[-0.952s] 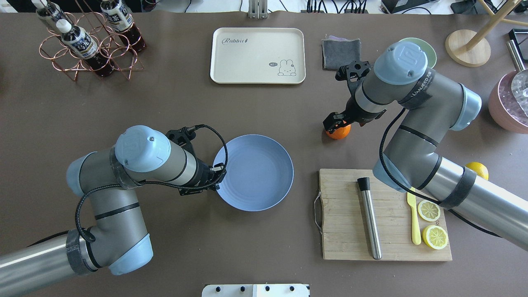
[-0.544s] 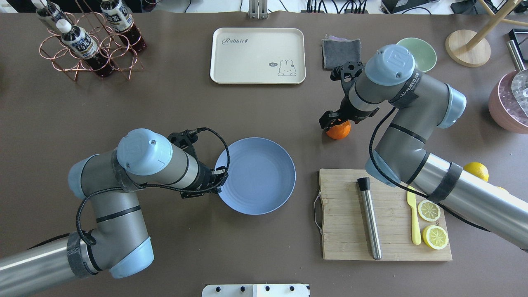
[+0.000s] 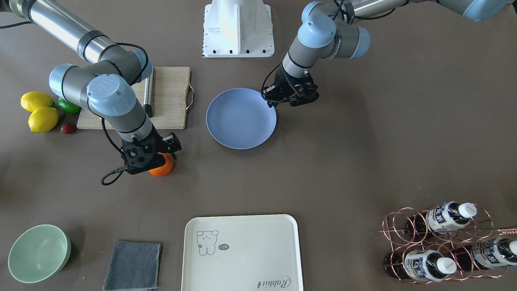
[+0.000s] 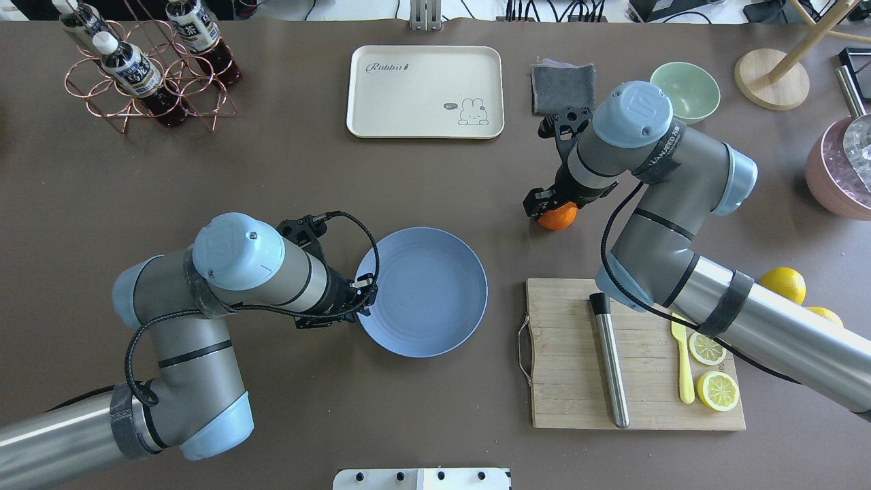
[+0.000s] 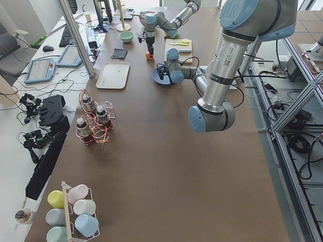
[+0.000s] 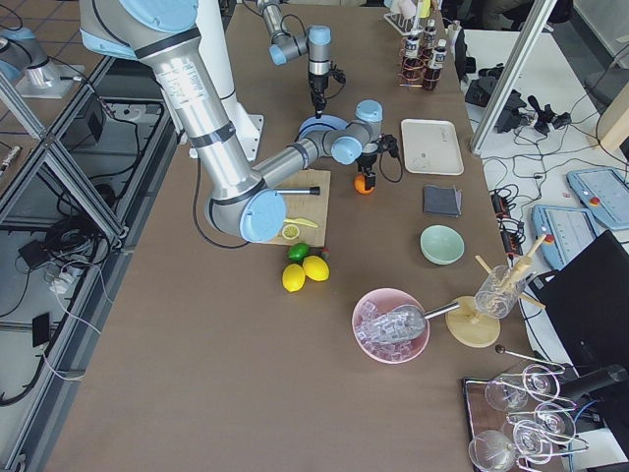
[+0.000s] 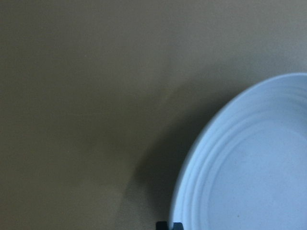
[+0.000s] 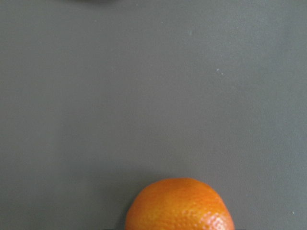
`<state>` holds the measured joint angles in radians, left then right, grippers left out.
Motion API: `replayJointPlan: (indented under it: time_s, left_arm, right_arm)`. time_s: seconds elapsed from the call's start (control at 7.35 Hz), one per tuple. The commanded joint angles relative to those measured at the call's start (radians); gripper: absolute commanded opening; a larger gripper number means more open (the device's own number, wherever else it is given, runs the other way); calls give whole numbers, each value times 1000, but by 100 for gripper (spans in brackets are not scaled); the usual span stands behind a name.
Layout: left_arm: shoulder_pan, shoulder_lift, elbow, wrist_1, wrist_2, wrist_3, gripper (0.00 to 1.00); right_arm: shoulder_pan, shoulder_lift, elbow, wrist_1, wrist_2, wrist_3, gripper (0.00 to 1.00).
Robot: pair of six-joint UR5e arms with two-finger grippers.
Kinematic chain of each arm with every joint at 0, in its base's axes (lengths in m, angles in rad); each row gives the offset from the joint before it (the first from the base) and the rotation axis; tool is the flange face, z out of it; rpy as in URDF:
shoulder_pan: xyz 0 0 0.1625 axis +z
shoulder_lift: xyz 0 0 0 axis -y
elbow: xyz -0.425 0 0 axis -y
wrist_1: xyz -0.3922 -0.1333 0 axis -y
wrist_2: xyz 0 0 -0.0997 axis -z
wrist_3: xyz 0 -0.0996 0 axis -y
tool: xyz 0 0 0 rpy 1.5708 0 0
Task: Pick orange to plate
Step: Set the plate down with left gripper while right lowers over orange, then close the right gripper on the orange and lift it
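Rel. geometry for the next move: the small round bright-orange fruit point(image 4: 561, 219) sits on the brown table surface point(image 4: 408, 184), directly under my right gripper point(image 4: 546, 206). The right wrist cam shows it centred at the frame's bottom edge, i.e. in line w/ the gripper. The fruit is near-spherical, so there is no long axis to align to. The right gripper is open, not clamped on the fruit. The target, the round flat periwinkle-blue plate point(image 4: 435, 306), lies to my left of the fruit and a little nearer my base, well apart from it. My left gripper point(image 4: 362, 294) is at the plate's left rim; it is nearly closed. Judgement: the right arm is nearer for the pick; transfer dir. = leftward, slightly back.
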<state>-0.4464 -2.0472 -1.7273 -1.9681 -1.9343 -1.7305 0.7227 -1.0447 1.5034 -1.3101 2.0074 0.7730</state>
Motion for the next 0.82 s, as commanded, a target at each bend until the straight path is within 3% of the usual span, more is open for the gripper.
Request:
replayJointPlan:
  time_s: [0.0, 0.27, 0.41, 0.68]
  left_arm:
    - [0, -1, 0, 0, 0, 0, 76]
    - [-3, 1, -18, 0, 1, 0, 76]
    - [-18, 13, -78, 3, 3, 2, 76]
    - [-136, 109, -164, 3, -17, 25, 76]
  right_arm:
    - [-2, 0, 1, 0, -2, 0, 3]
    - [1, 3, 32, -1, 8, 2, 0]
    - [1, 3, 79, -8, 8, 21, 0]
    - [-43, 47, 141, -14, 4, 173, 0]
